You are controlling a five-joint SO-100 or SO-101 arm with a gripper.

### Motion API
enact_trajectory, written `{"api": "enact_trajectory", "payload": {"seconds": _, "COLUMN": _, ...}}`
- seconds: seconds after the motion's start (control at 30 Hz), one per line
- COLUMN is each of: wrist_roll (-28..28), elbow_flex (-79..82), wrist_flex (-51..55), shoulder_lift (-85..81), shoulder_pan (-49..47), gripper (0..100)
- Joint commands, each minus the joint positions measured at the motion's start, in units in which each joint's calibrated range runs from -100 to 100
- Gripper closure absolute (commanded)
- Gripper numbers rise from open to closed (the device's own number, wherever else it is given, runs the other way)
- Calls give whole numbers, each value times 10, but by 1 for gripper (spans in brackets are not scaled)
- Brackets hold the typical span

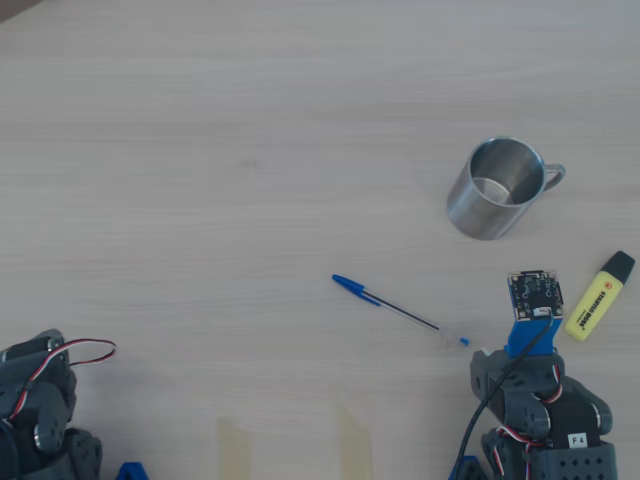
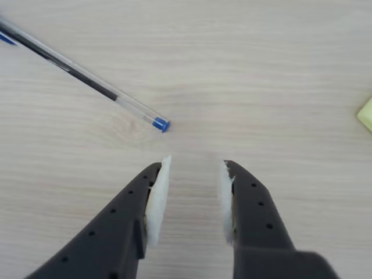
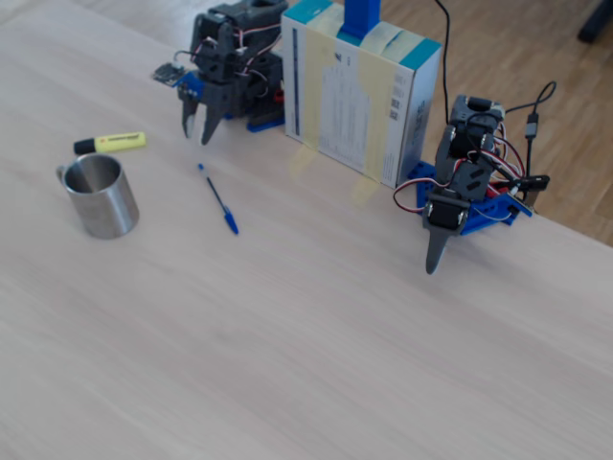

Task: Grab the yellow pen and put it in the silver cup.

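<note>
Overhead view: pen [image 1: 600, 296] lies flat on the surface [image 1: 250, 150] at the right edge, below and right of the cup [image 1: 496, 188] and apart from it. Its long axis runs diagonally, black cap toward the upper right, yellow end toward the lower left. Cup stands upright, open mouth up, handle to the right. Blue ballpoint [image 1: 400, 311] lies diagonally left of the arm, cap end upper left. The arm's circuit board [image 1: 535, 294] sits just left of the pen; gripper tips are below and left of it here.

Wrist view: gripper [image 2: 195, 171] is parted, empty, white-padded fingers [image 2: 158, 192] over bare surface. Ballpoint's blue end plug is just above the left finger. Only a yellow sliver of the pen [image 2: 366, 114] shows at the right edge.

Fixed view: pen [image 3: 111, 143] lies nearly horizontal, black cap left, just behind the cup [image 3: 100, 196]. Gripper [image 3: 196, 132] points down, spread, holding nothing, right of the pen. Ballpoint [image 3: 217, 200] is in front of it. A second arm [image 3: 460, 187] stands right of a box [image 3: 359, 91].
</note>
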Motion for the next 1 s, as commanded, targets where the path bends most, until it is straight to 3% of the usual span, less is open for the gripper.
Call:
{"api": "enact_trajectory", "payload": {"seconds": 0.0, "wrist_roll": -6, "elbow_flex": -69, "wrist_flex": -7, "shoulder_lift": 47, "shoulder_pan": 0, "gripper": 85}}
{"api": "enact_trajectory", "payload": {"seconds": 0.23, "wrist_roll": -10, "elbow_flex": -156, "wrist_flex": -7, "shoulder_lift": 133, "shoulder_pan": 1, "gripper": 81}}
{"api": "enact_trajectory", "payload": {"seconds": 0.73, "wrist_roll": -89, "elbow_flex": -334, "wrist_flex": -8, "shoulder_lift": 231, "shoulder_pan": 80, "gripper": 81}}
{"api": "enact_trajectory", "payload": {"seconds": 0.97, "wrist_roll": -118, "elbow_flex": -379, "wrist_flex": -85, "shoulder_lift": 283, "shoulder_pan": 117, "gripper": 81}}
